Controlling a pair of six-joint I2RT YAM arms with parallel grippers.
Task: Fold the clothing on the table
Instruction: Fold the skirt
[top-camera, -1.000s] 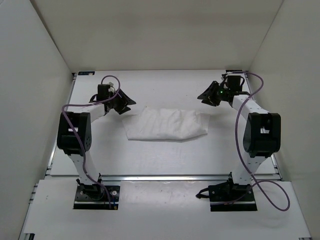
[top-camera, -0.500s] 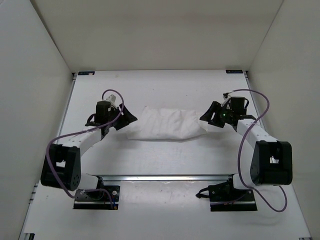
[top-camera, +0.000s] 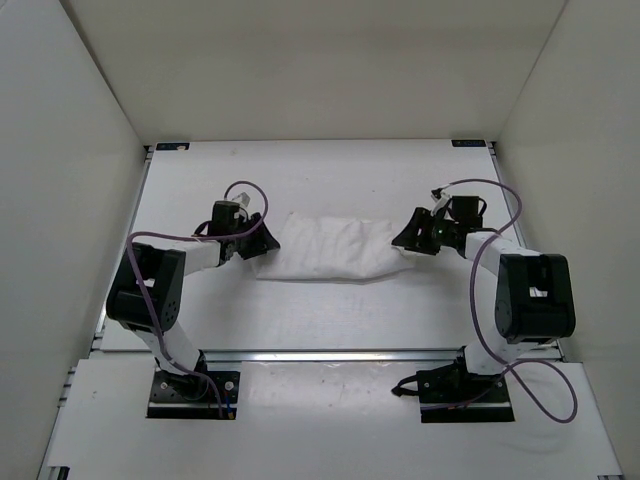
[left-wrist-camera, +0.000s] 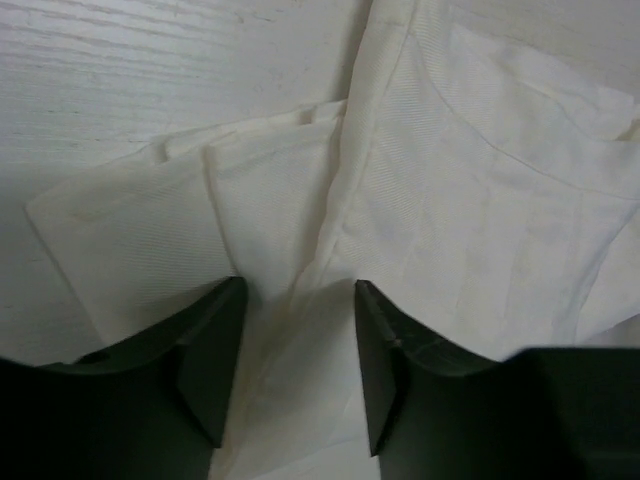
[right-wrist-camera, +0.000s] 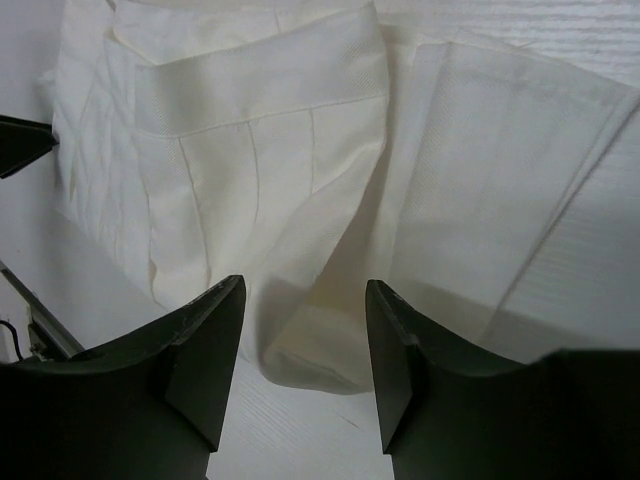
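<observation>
Clothing (top-camera: 335, 250) lies between left end effector (top-camera: 259, 241) and right end effector (top-camera: 407, 236).

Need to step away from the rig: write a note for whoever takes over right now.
Left gripper: open, low over the left end of the white garment, nothing gripped.
Right gripper: open, low over its right end, nothing gripped.
White garment: in the middle of the table, already folded into a layered strip.
Left to do: probably grasp both ends and fold once more.
</observation>
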